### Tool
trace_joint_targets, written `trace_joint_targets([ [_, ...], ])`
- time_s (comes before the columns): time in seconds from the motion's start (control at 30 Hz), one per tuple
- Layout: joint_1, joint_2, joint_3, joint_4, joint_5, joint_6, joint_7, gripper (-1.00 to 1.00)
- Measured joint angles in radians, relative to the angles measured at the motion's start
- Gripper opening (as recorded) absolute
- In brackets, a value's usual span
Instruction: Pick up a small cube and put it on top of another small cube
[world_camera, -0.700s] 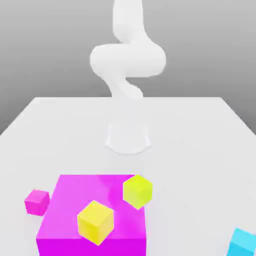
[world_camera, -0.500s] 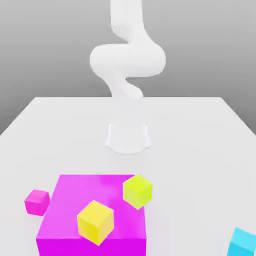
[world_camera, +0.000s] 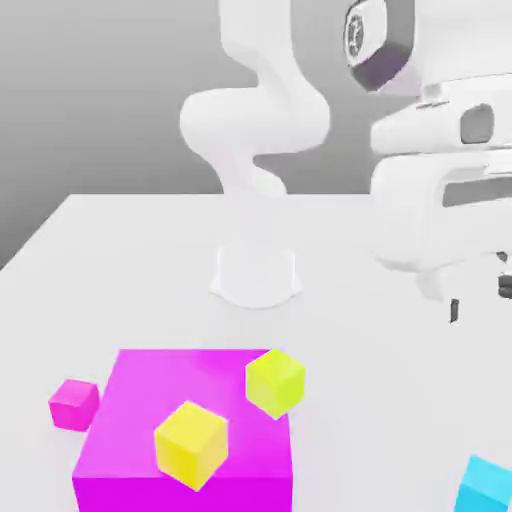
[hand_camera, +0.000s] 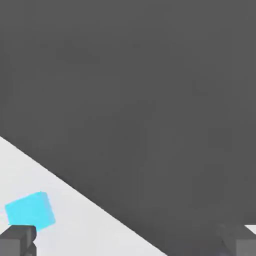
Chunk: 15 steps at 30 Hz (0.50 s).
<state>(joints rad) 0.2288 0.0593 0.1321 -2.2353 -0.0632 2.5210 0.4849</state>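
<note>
- Small magenta cube (world_camera: 74, 403) sits on the white table (world_camera: 130, 260), near the exterior view's left edge, just beside the big magenta block (world_camera: 150, 400) but apart from it.
- Yellow cube (world_camera: 190, 443) rests on top of the big magenta block, toward its front edge, turned corner-on to the camera.
- Yellow-green cube (world_camera: 275, 381) sits at the block's back corner on the exterior view's right; it appears tilted, overhanging the block's edge.
- Cyan cube (world_camera: 485, 486) lies on the table at the exterior view's lower right, well apart from the block and partly cut by the frame; also seen from the hand camera (hand_camera: 30, 210).
- Gripper (hand_camera: 130, 242): released, jaws spread wide, nothing between them. Two dark fingertips (hand_camera: 17, 240) show in the hand view far apart; the cyan cube lies just beside one of them, not between the two.
- In the exterior view the white hand body (world_camera: 445, 200) hangs above the table on that view's right, over the region near the cyan cube, touching no cube.
- Arm base (world_camera: 256, 272) stands on the table behind the block, mid-table.
</note>
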Motion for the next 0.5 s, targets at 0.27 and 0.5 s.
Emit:
trace_joint_targets([
  [0.27, 0.062, 0.294, 0.042, 0.023, -0.063, 0.072, -0.077, 0.0],
  [0.5, 0.107, 0.497, 0.008, 0.06, -0.118, 0.2, -0.06, -1.0],
])
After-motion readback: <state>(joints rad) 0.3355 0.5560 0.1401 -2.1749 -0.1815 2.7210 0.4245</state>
